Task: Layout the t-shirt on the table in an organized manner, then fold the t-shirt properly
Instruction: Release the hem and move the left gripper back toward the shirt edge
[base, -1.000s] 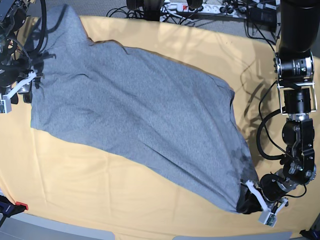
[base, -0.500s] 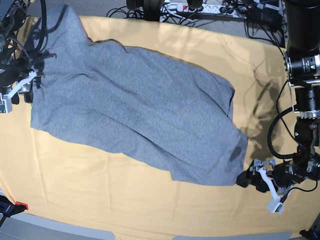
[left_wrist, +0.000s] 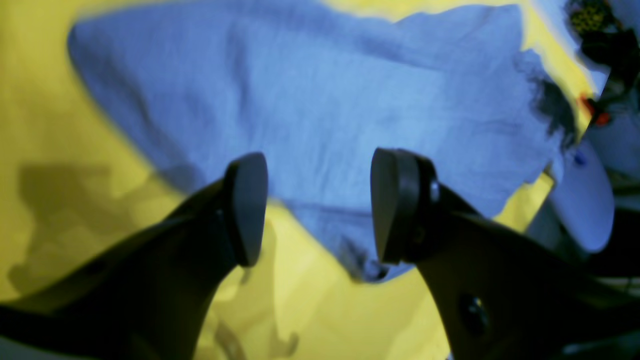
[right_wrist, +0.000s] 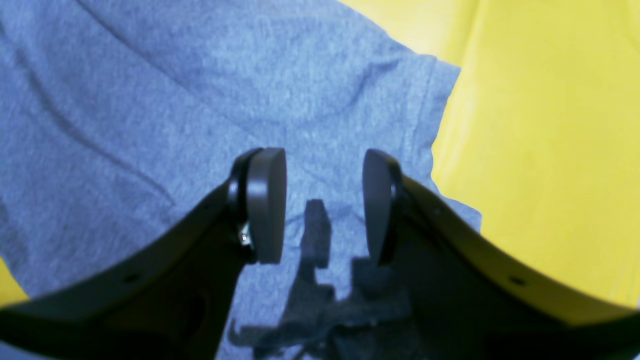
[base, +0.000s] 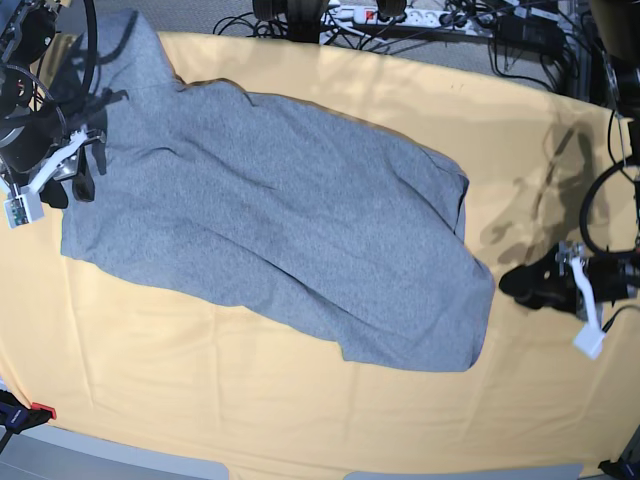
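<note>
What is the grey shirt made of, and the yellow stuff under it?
The t-shirt looks like soft knit cotton: speckled heather grey, matte, lying in gentle wrinkles. The table is covered in pale yellow-orange cloth, probably woven fabric, judging by its creases and dull surface.

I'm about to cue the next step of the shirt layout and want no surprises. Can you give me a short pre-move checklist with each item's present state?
1. Left gripper empty, fingers apart, off the t-shirt: ok.
2. Right gripper open, nothing between its fingers: ok.
3. T-shirt wholly on the table: not ok, its upper left part overhangs the far edge.
4. T-shirt squared to the table: not ok, it lies diagonally.
5. Sleeves spread out: cannot tell.
</note>
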